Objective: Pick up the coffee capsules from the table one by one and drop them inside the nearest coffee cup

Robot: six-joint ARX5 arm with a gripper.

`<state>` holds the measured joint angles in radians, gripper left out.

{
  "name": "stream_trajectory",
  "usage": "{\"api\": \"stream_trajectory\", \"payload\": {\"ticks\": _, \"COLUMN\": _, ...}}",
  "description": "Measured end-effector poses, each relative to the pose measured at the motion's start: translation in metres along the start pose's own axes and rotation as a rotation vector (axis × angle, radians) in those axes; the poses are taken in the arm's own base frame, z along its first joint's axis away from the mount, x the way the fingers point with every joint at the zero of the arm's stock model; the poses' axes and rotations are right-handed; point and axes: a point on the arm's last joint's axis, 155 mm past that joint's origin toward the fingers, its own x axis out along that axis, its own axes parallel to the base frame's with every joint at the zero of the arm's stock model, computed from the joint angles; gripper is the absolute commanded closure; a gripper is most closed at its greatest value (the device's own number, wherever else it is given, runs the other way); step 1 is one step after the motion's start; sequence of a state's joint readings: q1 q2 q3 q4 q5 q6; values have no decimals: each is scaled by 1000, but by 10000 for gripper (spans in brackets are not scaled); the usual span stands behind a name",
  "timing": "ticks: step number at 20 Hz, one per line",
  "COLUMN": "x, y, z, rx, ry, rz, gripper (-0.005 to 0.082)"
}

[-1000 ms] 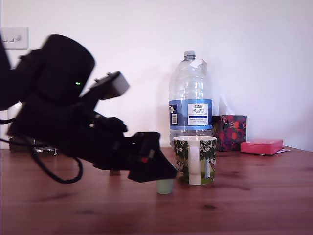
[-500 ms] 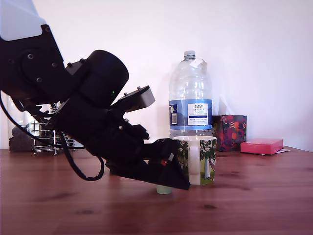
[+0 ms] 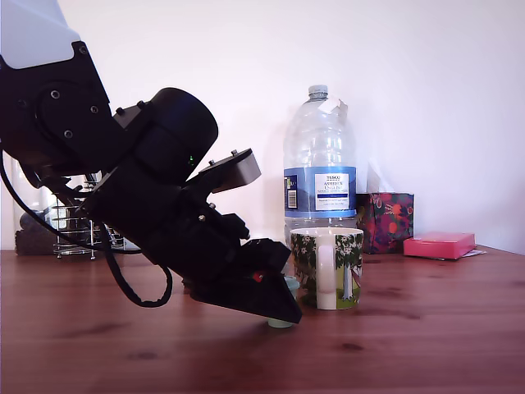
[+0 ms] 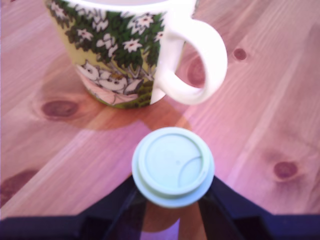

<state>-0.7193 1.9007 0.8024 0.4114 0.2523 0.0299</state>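
I judge the task to be at its first pick: the small pale green plastic capsule with the rimmed top (image 4: 173, 166) is not in the cup, and I cannot see into the white ceramic mug printed with green trees and flowers (image 4: 117, 47), so I cannot say whether anything lies inside it. No second capsule shows in either view. My black gripper (image 3: 275, 305) is tilted down to the reddish-brown wooden tabletop (image 3: 426, 328), just to the exterior view's left of the mug. In the wrist view the green capsule sits between my two dark fingers (image 4: 112, 207), which close in on it from both sides under its rim; they appear to touch it, so I take it as pinched, though the contact itself is partly hidden by the rim. From the exterior view its base looks at or just above the wood. What remains, by my reckoning, is lifting it, carrying it over the mug's mouth and letting go.
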Motion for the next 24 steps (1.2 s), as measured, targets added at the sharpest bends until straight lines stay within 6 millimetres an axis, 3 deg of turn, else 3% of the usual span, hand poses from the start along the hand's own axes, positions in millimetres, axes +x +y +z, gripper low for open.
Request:
{"api": "stream_trajectory", "payload": {"ticks": 7, "x": 0, "y": 0, "z": -2, "rx": -3, "ry": 12, "rz": -1, "gripper": 607}}
{"api": "stream_trajectory", "payload": {"ticks": 11, "x": -14, "y": 1, "z": -2, "rx": -13, "ry": 53, "rz": 9, "gripper": 607}}
{"api": "stream_trajectory", "payload": {"ticks": 19, "x": -69, "y": 0, "z": 73, "rx": 26, "ry": -138, "rz": 44, "gripper": 607}}
{"api": "stream_trajectory", "payload": {"ticks": 24, "x": -77, "y": -1, "z": 105, "rx": 42, "ry": -199, "rz": 45, "gripper": 607}}
